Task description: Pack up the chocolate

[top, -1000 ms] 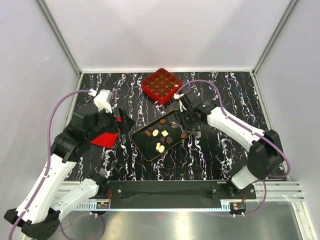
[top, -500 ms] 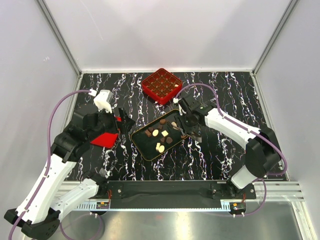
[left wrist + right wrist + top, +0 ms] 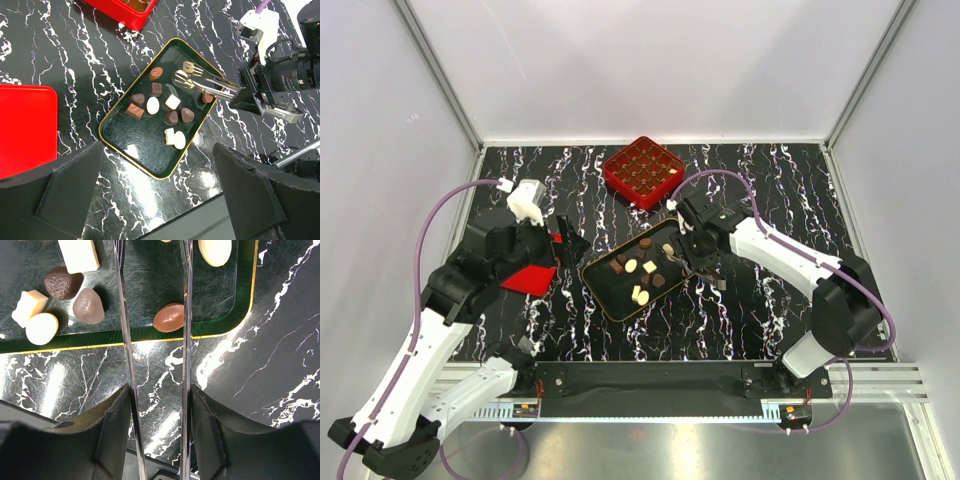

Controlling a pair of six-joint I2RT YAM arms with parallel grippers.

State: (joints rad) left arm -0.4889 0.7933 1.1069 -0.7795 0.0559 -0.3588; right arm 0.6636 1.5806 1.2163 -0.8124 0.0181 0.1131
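the black gold-rimmed tray (image 3: 605,292) lies slantwise in the middle of the marbled table (image 3: 770,300). it holds all the loose chocolate (image 3: 171,117), about a dozen small pieces, dark brown and cream-white, scattered singly over its floor and none stacked. one brown oval piece (image 3: 169,317) sits at the tray's rounded corner, showing between the two blades of the tongs (image 3: 210,87) in the right wrist view. the red gridded box (image 3: 643,170) stands beyond the tray at the far side of the table; what its cells hold is too small to tell. a flat red lid (image 3: 25,125) lies to the left of the tray, partly under the left arm.

the right claw (image 3: 160,405) grips the metal tongs, one finger pressed to each blade, and the slotted tips reach over the tray's far right end. the left claw (image 3: 157,146) hangs to the left of the tray with its fingers spread wide and nothing between them.

compared with a second ago, the right wrist has turned and drawn a little nearer the tray. the left arm, the box, the lid and the pieces lie as they did.
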